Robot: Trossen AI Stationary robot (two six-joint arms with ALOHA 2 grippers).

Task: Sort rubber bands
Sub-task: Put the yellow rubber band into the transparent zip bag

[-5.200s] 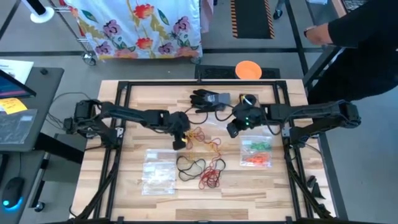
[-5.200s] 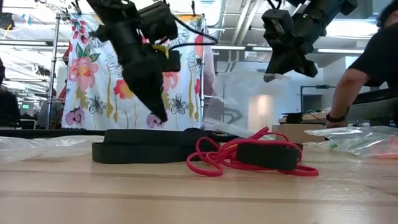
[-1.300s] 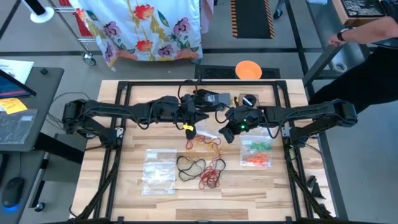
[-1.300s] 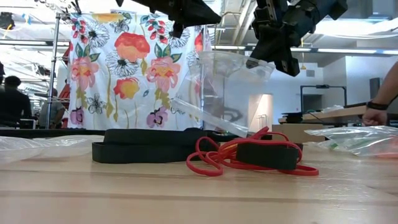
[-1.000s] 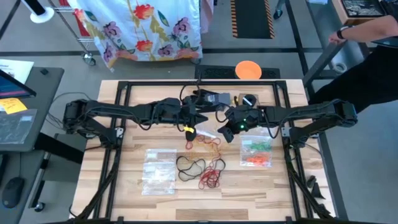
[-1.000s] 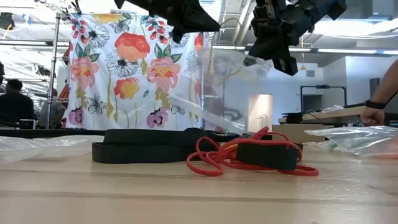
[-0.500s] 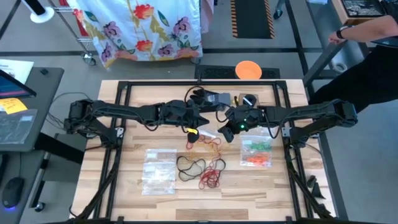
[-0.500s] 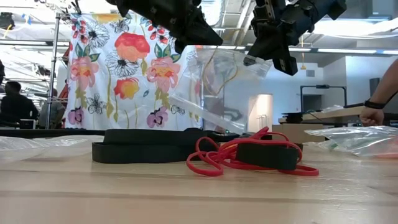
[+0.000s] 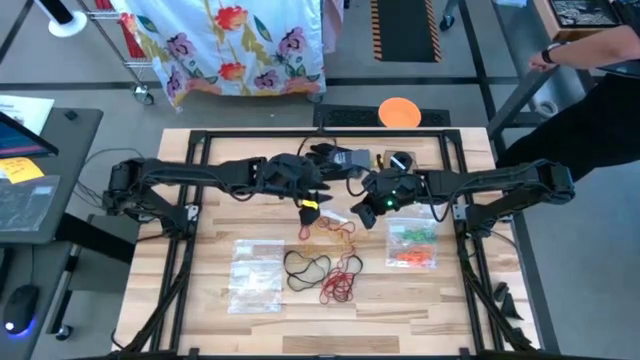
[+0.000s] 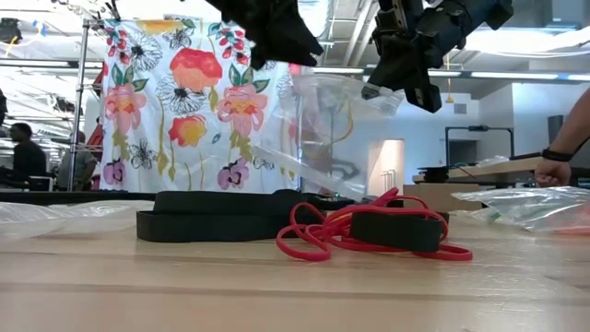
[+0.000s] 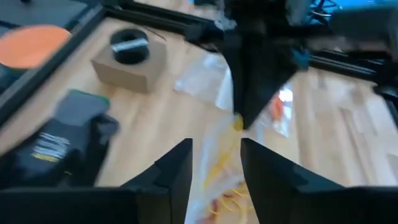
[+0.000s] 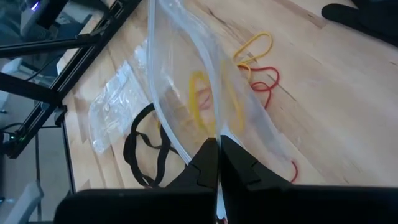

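Clear plastic is what my right gripper (image 12: 217, 163) pinches: its fingers press together on the rim of a clear bag (image 12: 205, 93), holding it lifted over the table centre so the mouth hangs open and a yellow band (image 12: 200, 102) sits inside. My left gripper (image 11: 214, 155) hangs just above that mouth, at nine o'clock of the right one, fingers spread with nothing between them, which I read as a band just dropped in. Below the bag, orange and yellow loops (image 9: 335, 229) lie loose on the wooden table (image 9: 260, 330). Toward six o'clock, the black bands (image 9: 305, 266) and the red bands (image 9: 340, 280) wait unsorted. At four o'clock a second bag (image 9: 412, 245) holds green and orange ones; at eight o'clock lies another bag (image 9: 255, 275)
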